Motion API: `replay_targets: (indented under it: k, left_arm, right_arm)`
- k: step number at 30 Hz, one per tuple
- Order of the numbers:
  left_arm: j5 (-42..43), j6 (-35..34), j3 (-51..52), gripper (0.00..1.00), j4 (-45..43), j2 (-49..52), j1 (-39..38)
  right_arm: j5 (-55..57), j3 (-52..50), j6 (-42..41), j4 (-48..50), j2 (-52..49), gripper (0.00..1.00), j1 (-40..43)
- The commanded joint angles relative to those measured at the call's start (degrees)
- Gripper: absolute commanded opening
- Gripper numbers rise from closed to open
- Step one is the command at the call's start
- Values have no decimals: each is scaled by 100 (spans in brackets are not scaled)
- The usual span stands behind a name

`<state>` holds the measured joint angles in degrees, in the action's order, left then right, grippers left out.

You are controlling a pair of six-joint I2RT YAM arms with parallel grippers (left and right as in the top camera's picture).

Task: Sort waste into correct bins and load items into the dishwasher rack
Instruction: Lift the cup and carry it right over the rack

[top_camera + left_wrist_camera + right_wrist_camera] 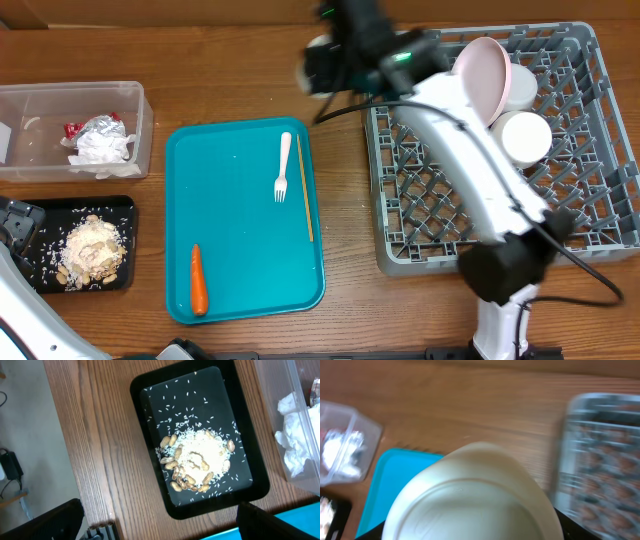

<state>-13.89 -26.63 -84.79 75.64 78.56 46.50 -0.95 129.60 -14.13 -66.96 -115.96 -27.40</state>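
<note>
The left end effector [160, 527] hung wide open over the black tray [210, 385] of nuts and crumbs [197, 462]. The clear tub [60, 88] held napkin [100, 150] and foil wrapper [100, 127]. A fork [283, 165] lay on the teal tray [240, 200]. Above the bench, the right end effector [335, 55], blurred, seemed clamped on a white bowl [470, 500]. Loading, I judged, which needed a free slot in the rack [420, 220] beside the plate [485, 70].

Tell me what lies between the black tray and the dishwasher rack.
In the overhead view, the teal serving tray sits between the black tray and the dishwasher rack, holding a white fork, a thin tan stick and a carrot.
</note>
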Motion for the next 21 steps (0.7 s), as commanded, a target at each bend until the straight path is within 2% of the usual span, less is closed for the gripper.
replay_targets:
  k: [1,8,18,21]
  left_arm:
    - [24,-59,-118,100,0,20,7]
    - [24,-59,-118,100,0,20,7]
    - [24,-59,-118,100,0,20,7]
    - [24,-59,-118,100,0,20,7]
  right_arm:
    - [149,175,-109,-273,479,45,592]
    - [157,173,-109,-1032,590,45,2098]
    - [157,173,-109,-1137,579,47,3923]
    - [155,162,-109,-1095,540,50,4409]
